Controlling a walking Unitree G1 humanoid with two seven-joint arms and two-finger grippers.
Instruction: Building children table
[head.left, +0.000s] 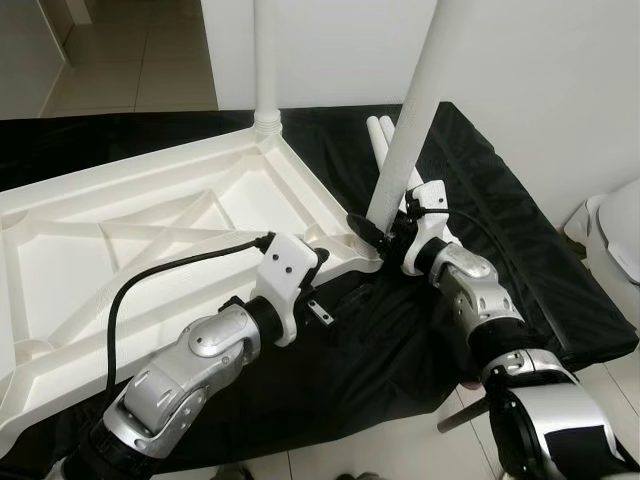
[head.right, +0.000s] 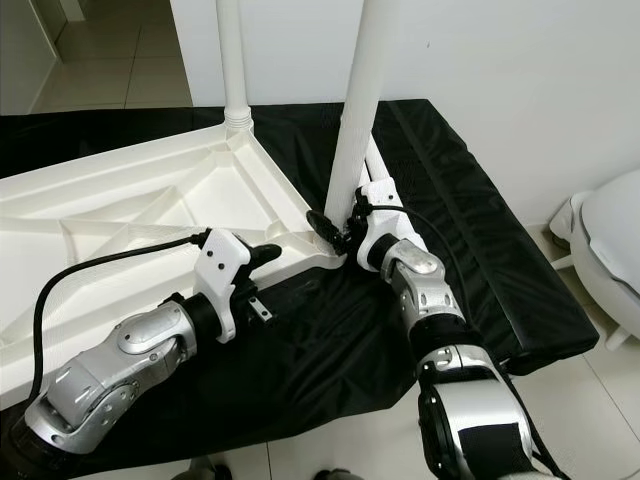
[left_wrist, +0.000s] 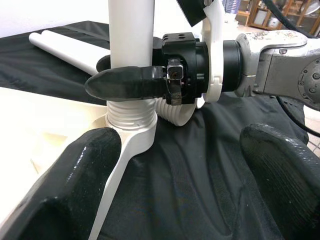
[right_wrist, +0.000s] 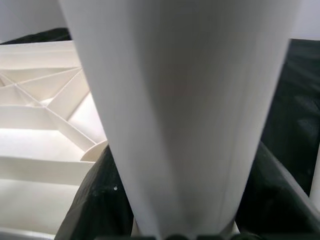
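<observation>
Hovering apart, left gripper (head.left: 322, 285) beside overturned white tabletop (head.left: 150, 230) lying on black cloth (head.left: 400, 340). Clamping upright white leg (head.left: 405, 130) at the corner socket, right gripper (head.left: 375, 232). Resting behind, two spare legs (head.left: 380, 140).

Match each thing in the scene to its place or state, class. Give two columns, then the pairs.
Things:
1. right end effector
2. left end effector
3. far leg
4. spare legs

States:
A. lying flat on the black cloth
B. standing upright in the far corner socket
C. open, beside the tabletop's near corner
D. shut on the near leg

Pairs: 1-D, 2-C, 3-B, 4-A
</observation>
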